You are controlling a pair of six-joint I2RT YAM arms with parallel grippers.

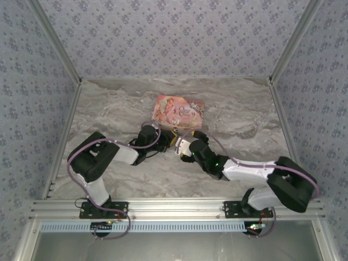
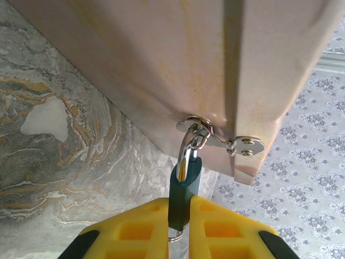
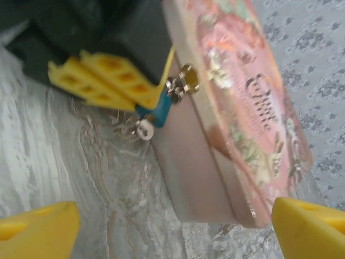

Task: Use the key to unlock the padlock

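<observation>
**Progress.** Nothing is showing as unlocked yet. The turn and the release are judged to be lying ahead.

**Items, largest to smallest.**
- The marble table (image 1: 109, 103) is carrying everything.
- The pink box (image 1: 178, 110) is lying near the table's middle, at 12 o'clock of both wrists in the top view. Its lid is sitting shut, so any contents are staying hidden.
- The left gripper (image 2: 181, 216) is reaching in from 9 o'clock, its yellow fingers (image 3: 102, 81) closing on the sides of the padlock's body.
- The right gripper (image 3: 175, 216) is coming from 4 o'clock. Its jaws are standing wide apart and holding nothing.
- The padlock (image 2: 182, 190) (teal body) is hanging at the box's front wall between the left fingers.
- Its shackle (image 2: 185, 154) is passing through the ring of the silvery hasp (image 2: 237, 144) and appears to be sitting down in the body.
- The key (image 3: 144, 129) is probably the small silvery piece showing at 7 o'clock of the padlock in the right wrist view. That view is blurring too much to say whether the key is sitting fully in the keyhole.

**Remaining, as judged.** The right gripper is needing to take hold of that piece and turn it, and the shackle is needing to spring free and come off the hasp.
</observation>
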